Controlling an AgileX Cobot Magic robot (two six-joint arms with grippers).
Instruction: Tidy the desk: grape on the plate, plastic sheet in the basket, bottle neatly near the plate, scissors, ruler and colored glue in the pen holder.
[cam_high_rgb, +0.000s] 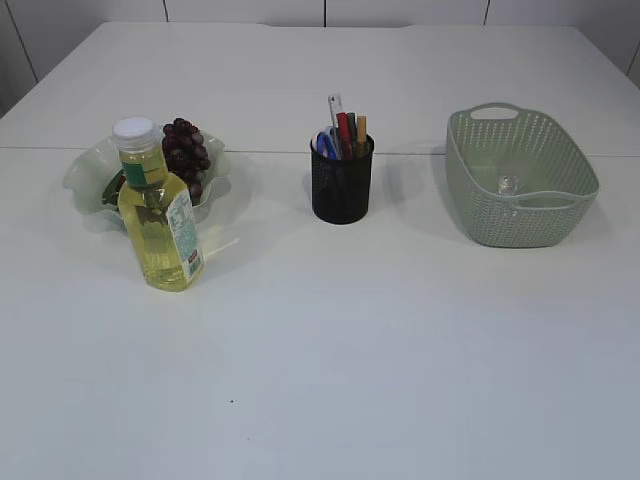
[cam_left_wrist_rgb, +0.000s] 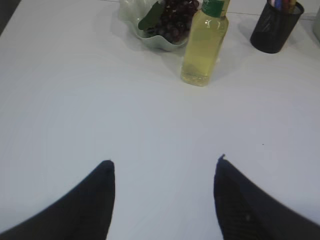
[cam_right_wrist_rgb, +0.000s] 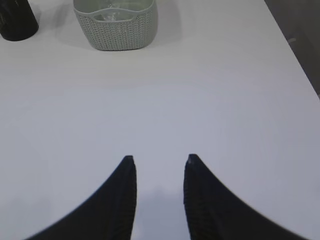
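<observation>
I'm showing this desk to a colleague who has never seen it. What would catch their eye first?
Probably the bottle of yellow liquid standing at the left, just in front of the plate with dark grapes. Next, the black pen holder full of colored items in the middle, and the green basket at the right.

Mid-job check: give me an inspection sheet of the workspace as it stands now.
Surface: white table, bare in front.
Job's things: grapes on the plate; bottle upright in front of the plate; pen holder filled with upright stationery; basket holds something clear and crumpled.
Clutter: nothing seen.
Grippers: left gripper open, empty, over bare table; right gripper open, empty, over bare table.
Cables: nothing seen.
Surroundings: pale wall panels behind the table.
</observation>
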